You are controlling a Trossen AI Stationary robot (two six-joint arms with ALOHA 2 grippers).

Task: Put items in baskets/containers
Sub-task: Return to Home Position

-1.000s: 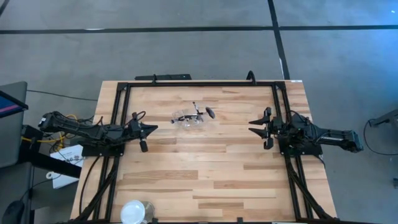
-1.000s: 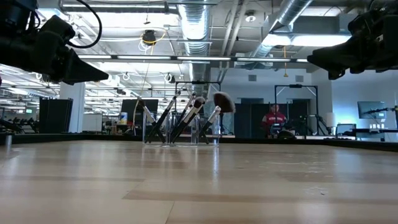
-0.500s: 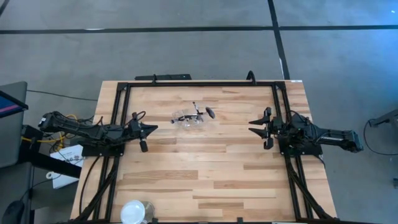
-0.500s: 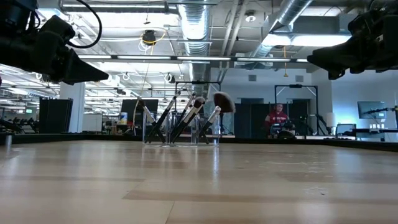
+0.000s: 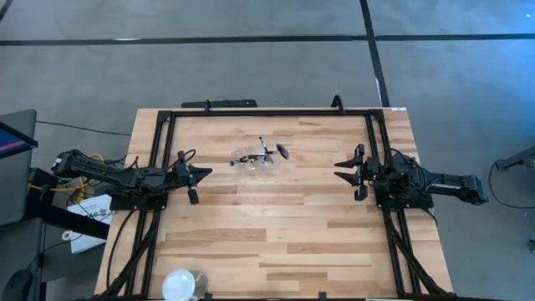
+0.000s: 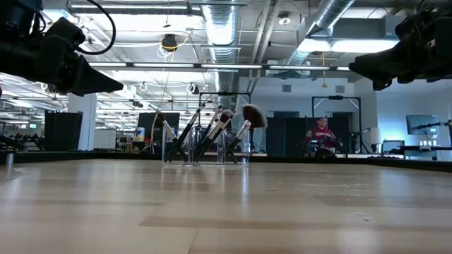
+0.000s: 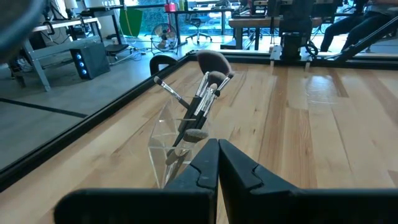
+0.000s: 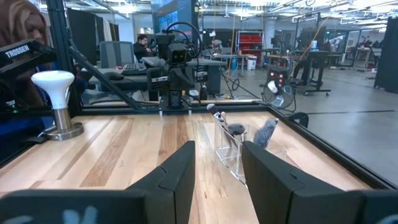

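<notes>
Sitting at the lower edge of the high view, a round white and clear object is resting on the pale wooden table. Farther up, the left gripper is hovering at left-centre with its fingers pressed together, while the right gripper is facing it from right-centre with its fingers parted, gripping nothing. Beyond them, in the upper middle, the small clear plastic container is standing with slim dark-handled makeup brushes leaning inside it, bristles upward.
</notes>
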